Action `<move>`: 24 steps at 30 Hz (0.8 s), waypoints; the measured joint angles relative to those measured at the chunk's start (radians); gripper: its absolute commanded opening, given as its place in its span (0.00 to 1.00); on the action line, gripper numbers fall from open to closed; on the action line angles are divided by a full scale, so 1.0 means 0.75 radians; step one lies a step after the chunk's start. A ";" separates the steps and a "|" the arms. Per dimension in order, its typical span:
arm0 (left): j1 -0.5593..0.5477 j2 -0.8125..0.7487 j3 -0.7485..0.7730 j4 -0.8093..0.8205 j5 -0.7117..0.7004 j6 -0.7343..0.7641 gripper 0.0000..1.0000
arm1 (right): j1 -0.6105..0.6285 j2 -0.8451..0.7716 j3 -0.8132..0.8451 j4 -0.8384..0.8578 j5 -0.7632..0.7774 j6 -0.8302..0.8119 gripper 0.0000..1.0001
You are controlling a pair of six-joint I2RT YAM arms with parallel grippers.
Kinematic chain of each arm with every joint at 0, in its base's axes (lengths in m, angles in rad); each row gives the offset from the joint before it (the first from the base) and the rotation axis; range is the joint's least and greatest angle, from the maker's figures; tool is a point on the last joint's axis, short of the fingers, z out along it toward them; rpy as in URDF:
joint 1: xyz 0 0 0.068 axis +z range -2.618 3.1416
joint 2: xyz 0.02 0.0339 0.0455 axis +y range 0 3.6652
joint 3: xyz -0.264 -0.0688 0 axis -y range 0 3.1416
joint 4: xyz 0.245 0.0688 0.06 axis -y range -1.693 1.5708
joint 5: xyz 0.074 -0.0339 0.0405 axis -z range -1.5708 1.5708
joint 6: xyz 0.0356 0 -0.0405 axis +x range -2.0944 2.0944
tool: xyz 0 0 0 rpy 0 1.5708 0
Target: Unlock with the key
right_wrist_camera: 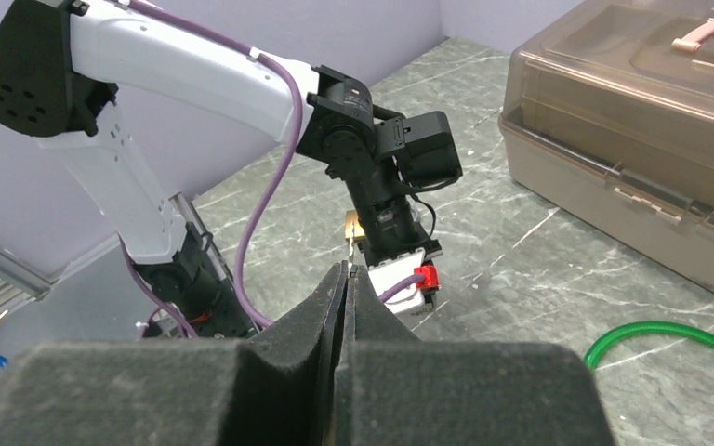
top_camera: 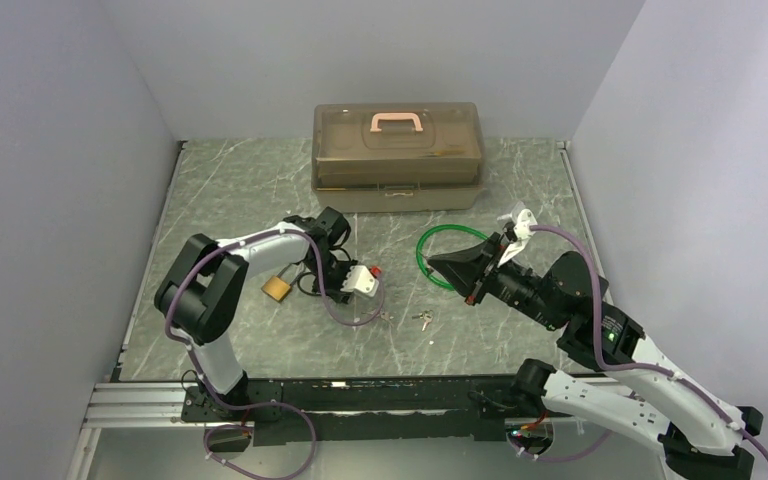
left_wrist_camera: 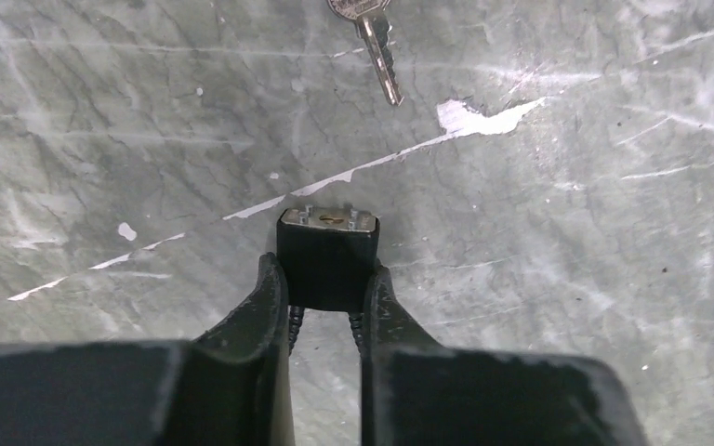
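My left gripper [left_wrist_camera: 325, 271] is shut on the sides of the padlock [left_wrist_camera: 327, 251], low over the table, with the keyhole face in sight of the wrist camera. In the top view another padlock, a brass one [top_camera: 277, 288], lies to the left of the left gripper [top_camera: 298, 284], left of centre. My right gripper [right_wrist_camera: 346, 269] is shut, and a thin metal key tip [right_wrist_camera: 348, 253] sticks out of its jaws, pointing towards the padlock [right_wrist_camera: 354, 228]. The right gripper [top_camera: 473, 292] hovers well to the right of the lock. Another loose key [left_wrist_camera: 378, 51] lies on the table; the loose keys also show in the top view [top_camera: 422, 320].
A brown translucent toolbox [top_camera: 397, 155] with a pink handle stands at the back centre. A green hose loop [top_camera: 440, 255] lies on the table under the right gripper. Grey walls close in both sides, and a metal rail runs along the near edge.
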 measured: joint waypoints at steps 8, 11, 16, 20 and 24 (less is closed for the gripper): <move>0.000 -0.136 0.175 -0.202 0.008 -0.043 0.00 | 0.000 0.020 0.058 -0.011 0.009 -0.003 0.00; -0.001 -0.329 0.361 -0.339 0.043 -0.048 0.00 | 0.000 0.045 0.108 -0.010 0.006 -0.005 0.00; -0.017 -0.675 0.718 -0.549 0.108 0.003 0.00 | 0.000 0.097 0.176 -0.006 -0.050 -0.020 0.00; -0.116 -1.007 0.754 -0.595 0.182 0.069 0.00 | 0.000 0.148 0.198 0.017 -0.136 -0.036 0.00; -0.195 -1.299 0.621 -0.595 0.274 0.154 0.00 | 0.000 0.178 0.198 0.037 -0.244 -0.041 0.00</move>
